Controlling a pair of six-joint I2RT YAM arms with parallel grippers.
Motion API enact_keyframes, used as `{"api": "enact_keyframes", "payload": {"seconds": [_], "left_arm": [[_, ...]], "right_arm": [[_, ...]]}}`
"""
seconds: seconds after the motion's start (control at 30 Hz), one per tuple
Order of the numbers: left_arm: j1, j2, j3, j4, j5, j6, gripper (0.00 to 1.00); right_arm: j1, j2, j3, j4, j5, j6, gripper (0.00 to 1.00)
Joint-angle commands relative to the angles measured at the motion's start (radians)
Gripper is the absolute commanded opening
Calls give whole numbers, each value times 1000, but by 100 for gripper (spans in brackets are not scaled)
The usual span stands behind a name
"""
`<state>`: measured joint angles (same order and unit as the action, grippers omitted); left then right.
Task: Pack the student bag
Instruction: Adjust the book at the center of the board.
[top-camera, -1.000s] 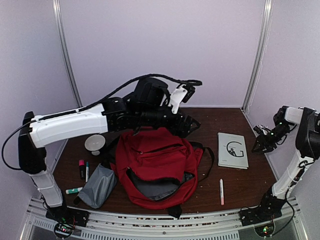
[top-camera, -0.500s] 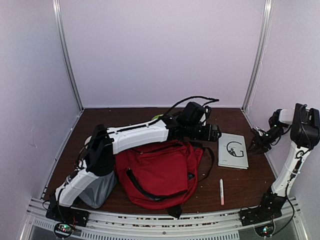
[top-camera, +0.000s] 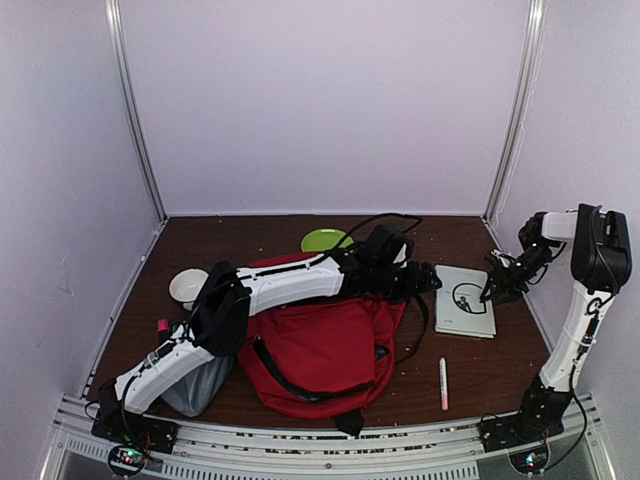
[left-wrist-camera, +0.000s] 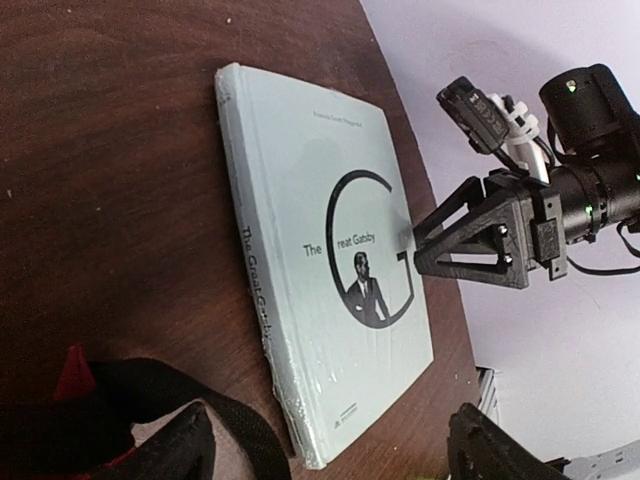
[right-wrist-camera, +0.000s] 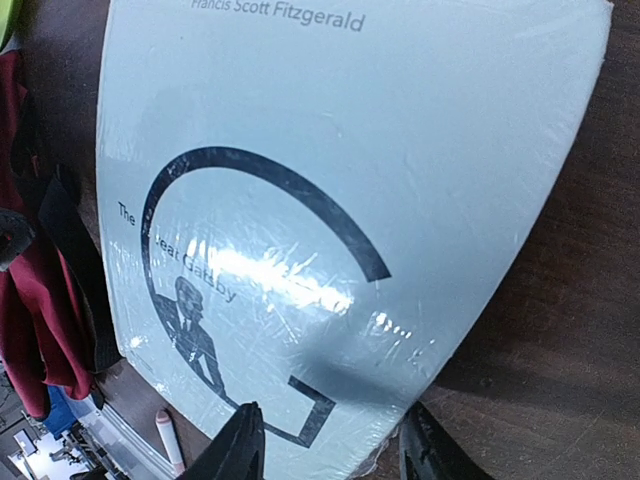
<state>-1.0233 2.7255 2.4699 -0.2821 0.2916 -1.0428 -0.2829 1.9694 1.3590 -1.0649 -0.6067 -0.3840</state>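
You had the pale shrink-wrapped paperback (top-camera: 466, 302) lying between two empty hands: left hand (top-camera: 426, 282) spread wide at its spine beside the red fabric backpack (top-camera: 325, 345), right hand (top-camera: 490, 290) half-parted over its outer edge.

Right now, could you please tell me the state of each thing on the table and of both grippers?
student bag: lying flat, front zip seems partly open.
book: closed, flat, cover up.
left gripper: open, beside the book's bag-side edge.
right gripper: open, at the book's opposite edge.
pen: lying flat, loose.
bowl: upright.
green plate: flat, partly hidden.
grey pouch: partly hidden; open or shut unclear.
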Motion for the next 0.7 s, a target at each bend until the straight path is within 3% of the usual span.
{"api": "enact_keyframes", "payload": {"seconds": [0.0,0.13,0.4,0.67], "left_arm": [[6,60,62,39,44,-96,83],[6,60,68,16,30,-101,82],[7,94,64,16,58,-160,81],[8,67,35,-128,-83,-154,81]], "right_arm": [[4,1,8,-6,12,40,47],[6,-13,-16,12,24,57,48],[62,24,11,2,-103,37,43],[93,46,55,26,-117,70,42]]}}
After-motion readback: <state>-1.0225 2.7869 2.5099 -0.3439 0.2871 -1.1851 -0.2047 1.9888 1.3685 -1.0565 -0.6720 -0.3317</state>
